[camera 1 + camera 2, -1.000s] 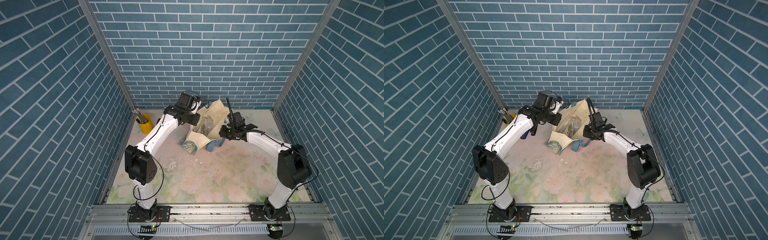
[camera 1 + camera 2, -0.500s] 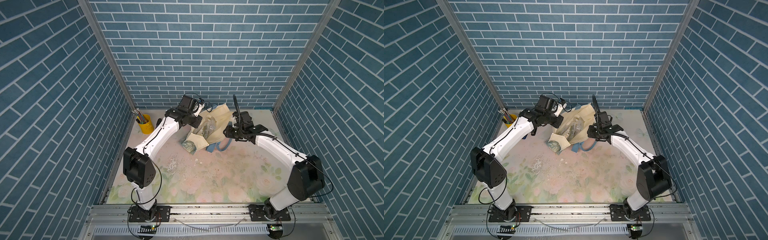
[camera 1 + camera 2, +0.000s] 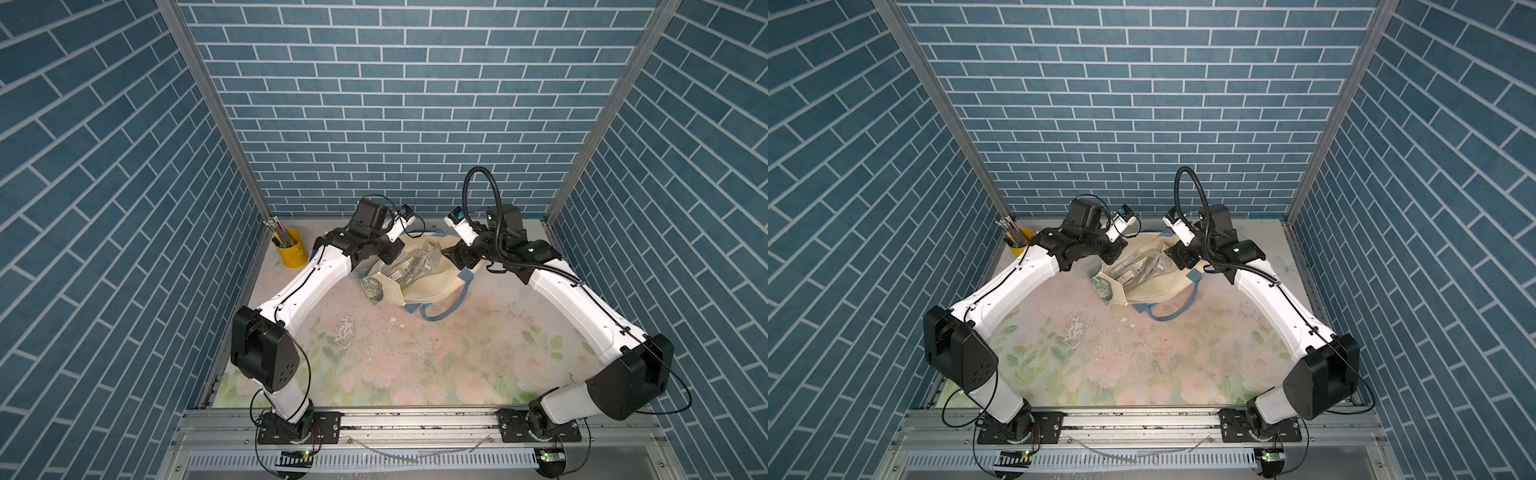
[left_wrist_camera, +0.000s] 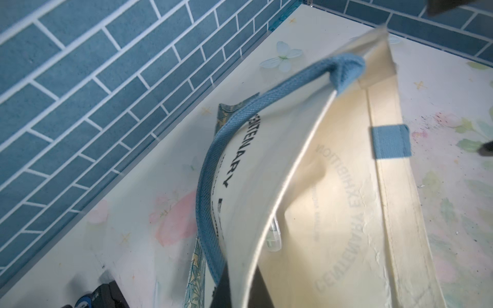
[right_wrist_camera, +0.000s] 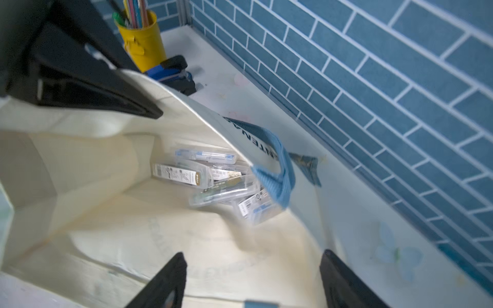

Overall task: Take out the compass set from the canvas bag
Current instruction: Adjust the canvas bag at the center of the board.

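The cream canvas bag (image 3: pixel 432 286) (image 3: pixel 1158 291) lies at the back of the table with its mouth held open. My left gripper (image 4: pixel 241 284) (image 3: pixel 387 255) is shut on the bag's upper rim, with canvas (image 4: pixel 333 186) pinched between its fingers. Over the right side of the bag's mouth, my right gripper (image 5: pixel 252 256) (image 3: pixel 455 255) is open and holds nothing. Several clear plastic cases (image 5: pixel 210 176) (image 3: pixel 411 266) lie inside the bag (image 5: pixel 106 186). I cannot tell which of them is the compass set.
A yellow cup of pencils (image 3: pixel 289 251) (image 5: pixel 141 40) stands at the back left, with a blue and black stapler (image 5: pixel 173 70) beside it. One blue strap handle (image 3: pixel 446 307) loops onto the table in front of the bag. The back wall is close behind.
My right gripper has opened wide and its arm has swung right and back. The bag's near side has sunk flatter onto the table. The left gripper still holds the rim.
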